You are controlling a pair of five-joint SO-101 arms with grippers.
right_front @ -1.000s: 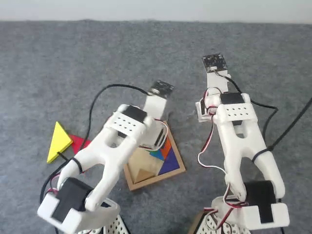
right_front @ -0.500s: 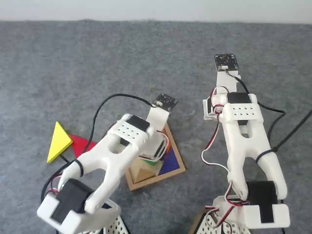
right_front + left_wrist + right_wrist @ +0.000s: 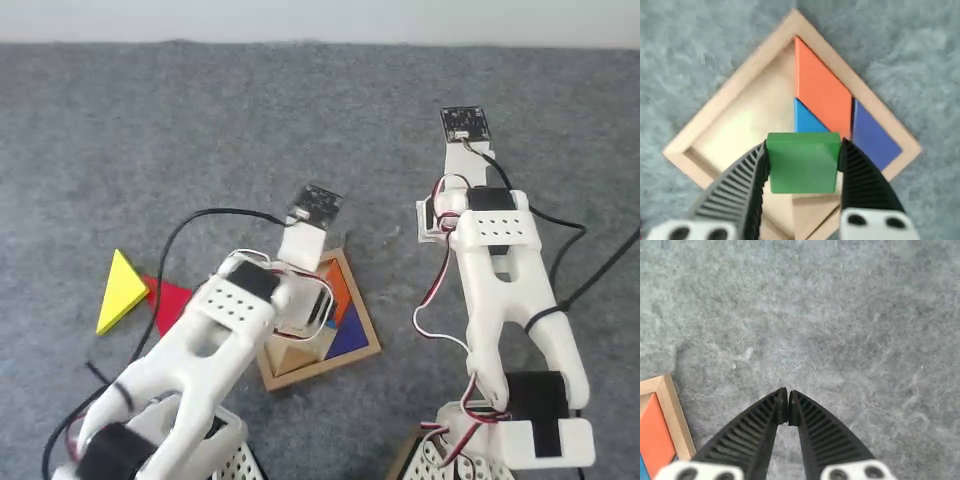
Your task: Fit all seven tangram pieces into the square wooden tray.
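Left to right across the grey carpeted table. Toward the left edge lie a yellow triangle (image 3: pixel 120 290) and a red triangle (image 3: pixel 170 298), touching or slightly overlapped, well apart from the square wooden tray (image 3: pixel 325 366) near the table's middle.

The left gripper (image 3: pixel 804 150) hangs over the tray, pinching a green square (image 3: pixel 802 167) by two opposite edges. Seated along one side of the tray are an orange parallelogram (image 3: pixel 822 90), a light blue triangle (image 3: pixel 807 120) and a dark blue piece (image 3: pixel 872 135).

The right gripper (image 3: pixel 788 407) has its jaws pressed together on nothing, above bare carpet beside a tray corner.

Risks, as judged:
- The square hangs partly over the light blue triangle. Lowered there, it would ride up on that piece instead of seating.
- The wide fingers could nudge seated pieces or shift the tray on the carpet.
- A wrongly placed square could block the space the two loose triangles need.

The high view gives the loose triangles and the spacing of the arms. The left wrist view gives the grip and the tray's interior, which the left arm largely covers from above.
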